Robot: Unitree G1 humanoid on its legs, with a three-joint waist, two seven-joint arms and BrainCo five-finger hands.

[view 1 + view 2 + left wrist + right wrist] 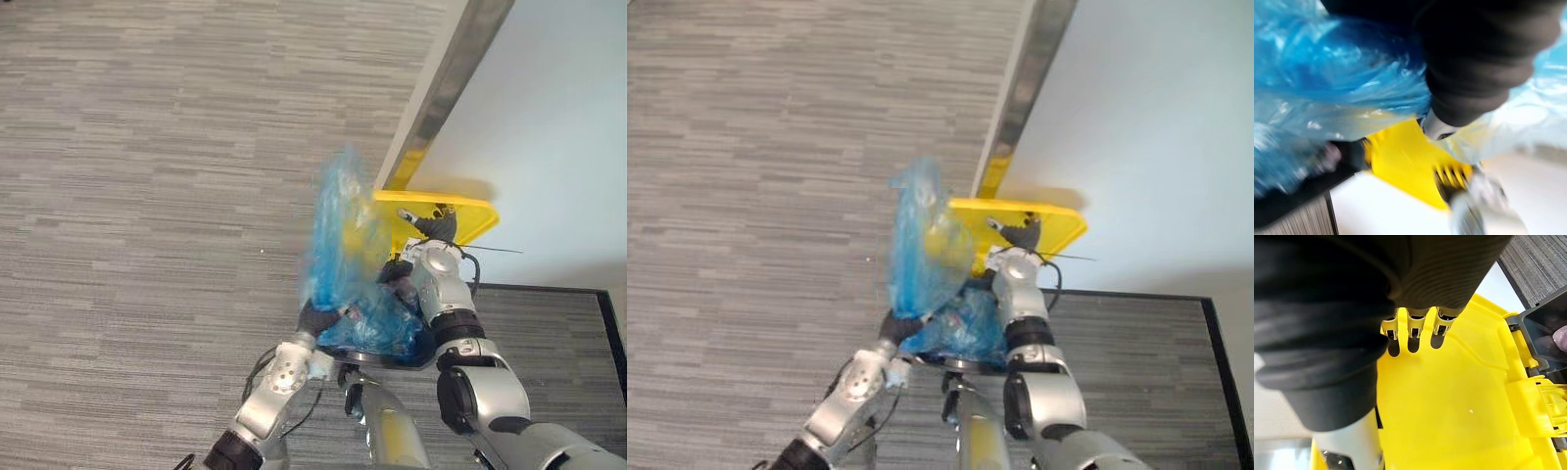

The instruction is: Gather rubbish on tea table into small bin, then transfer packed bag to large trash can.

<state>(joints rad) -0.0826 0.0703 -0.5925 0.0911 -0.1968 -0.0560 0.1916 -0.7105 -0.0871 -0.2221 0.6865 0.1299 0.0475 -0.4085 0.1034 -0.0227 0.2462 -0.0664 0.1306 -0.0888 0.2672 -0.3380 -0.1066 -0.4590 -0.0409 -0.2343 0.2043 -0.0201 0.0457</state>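
A blue plastic rubbish bag (343, 250) stands up tall over the large trash can, and its bulging lower part (377, 328) rests in the can's dark opening (416, 357). My left hand (315, 318) is shut on the bag's lower left side; the same bag (1337, 73) shows in the left wrist view. The can's yellow lid (472, 210) is tipped up against the wall. My right hand (431, 223) is open, and its straight fingers (1410, 327) press flat on the lid (1449, 401).
A white wall (558, 117) with a metal skirting strip (446, 78) runs behind the can. Grey striped carpet (147, 196) covers the floor to the left. A dark-edged panel (607, 313) lies at the lower right.
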